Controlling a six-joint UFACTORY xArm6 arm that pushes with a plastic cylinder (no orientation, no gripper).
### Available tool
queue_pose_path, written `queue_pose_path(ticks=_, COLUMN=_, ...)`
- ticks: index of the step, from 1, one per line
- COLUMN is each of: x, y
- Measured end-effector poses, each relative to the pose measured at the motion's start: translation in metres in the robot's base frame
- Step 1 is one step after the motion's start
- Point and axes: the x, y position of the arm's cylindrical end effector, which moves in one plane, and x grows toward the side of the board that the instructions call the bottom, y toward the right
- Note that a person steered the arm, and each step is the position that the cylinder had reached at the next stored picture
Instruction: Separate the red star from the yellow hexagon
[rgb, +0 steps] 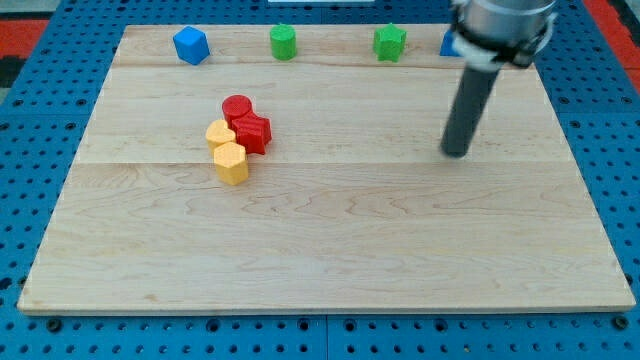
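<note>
Four blocks sit packed together on the left half of the wooden desk (330, 240). The red star (252, 132) is on the right side of this cluster. Just behind it, touching, is a round red block (237, 107). On its left is a yellow block (219, 133) whose shape I cannot tell well, and the yellow hexagon (231, 163) stands nearest to the viewer, touching the star at its near left side.

Along the far edge of the desk are a blue block (190, 45) at the left, then two green blocks (284, 41) (390, 42), and another blue block (450, 44) that is mostly hidden behind the arm.

My tip (456, 154) is on the right half of the desk, well apart from the cluster and touching no block. The tool is only a plain dark rod, so it holds and pinches nothing.
</note>
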Motion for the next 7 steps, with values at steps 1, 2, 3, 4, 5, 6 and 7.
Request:
queue_pose_path(ticks=1, x=0.044, y=-0.085)
queue_pose_path(ticks=2, x=0.068, y=-0.177)
queue_pose_path(ticks=3, x=0.038, y=-0.264)
queue_pose_path(ticks=4, x=-0.002, y=-0.254)
queue_pose_path(ticks=5, x=-0.033, y=-0.226)
queue_pose_path(ticks=6, x=-0.051, y=-0.226)
queue_pose_path(ticks=7, x=-0.054, y=-0.224)
